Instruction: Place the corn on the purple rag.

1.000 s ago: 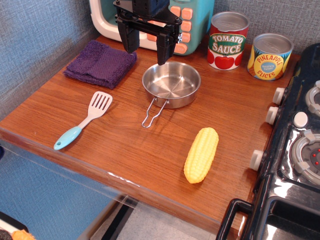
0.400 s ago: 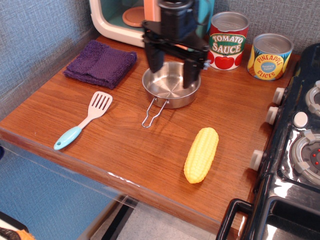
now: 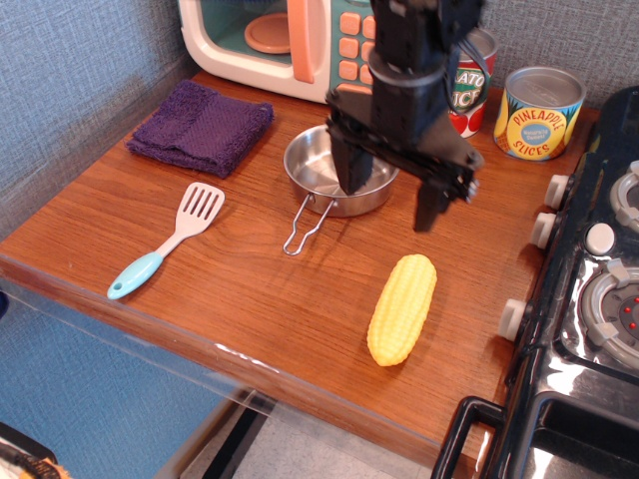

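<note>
The yellow corn [image 3: 401, 308] lies on the wooden counter at the front right, long axis running front to back. The dark purple rag [image 3: 200, 126] lies folded at the back left of the counter. My black gripper [image 3: 391, 192] hangs open and empty above the counter, between the steel pan and the corn, its two fingers wide apart. It is behind and above the corn's far end and not touching it. The rag is far to its left.
A steel pan [image 3: 321, 177] with a wire handle sits mid-counter, partly behind the gripper. A spatula with a blue handle [image 3: 168, 239] lies front left. A toy microwave [image 3: 280, 40], a tomato sauce can [image 3: 467, 90] and a pineapple can [image 3: 539, 112] stand at the back. A stove [image 3: 599, 289] borders the right.
The gripper has moved from the back near the microwave, forward and to the right over the pan, toward the corn. It stayed open. The corn and rag have not moved.
</note>
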Motion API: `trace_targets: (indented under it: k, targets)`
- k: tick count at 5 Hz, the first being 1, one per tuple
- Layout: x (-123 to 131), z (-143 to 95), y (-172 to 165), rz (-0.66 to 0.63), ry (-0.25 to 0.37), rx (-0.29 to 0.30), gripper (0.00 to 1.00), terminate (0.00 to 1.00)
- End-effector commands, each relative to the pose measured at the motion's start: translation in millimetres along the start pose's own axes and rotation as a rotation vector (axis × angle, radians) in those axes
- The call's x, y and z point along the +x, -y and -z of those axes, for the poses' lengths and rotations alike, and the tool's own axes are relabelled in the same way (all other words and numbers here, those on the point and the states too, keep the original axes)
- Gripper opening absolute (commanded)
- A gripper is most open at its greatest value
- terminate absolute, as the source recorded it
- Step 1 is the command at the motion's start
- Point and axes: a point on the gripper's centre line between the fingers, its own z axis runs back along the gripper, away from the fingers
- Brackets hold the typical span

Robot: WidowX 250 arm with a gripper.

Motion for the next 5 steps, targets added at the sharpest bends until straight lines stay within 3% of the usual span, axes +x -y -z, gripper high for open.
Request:
trace_targets:
  k: [1, 3, 4, 5]
  targets:
    - [-8, 17, 31, -0.064, 0.009, 0.004, 1.0, 0.0]
    - [-26, 44, 31, -0.1, -0.145, 0.017, 1.0, 0.0]
    - [-27, 52, 29, -0.112, -0.172, 0.041, 1.0, 0.0]
    - [-27, 58, 28, -0.118, -0.171, 0.047, 0.0, 0.0]
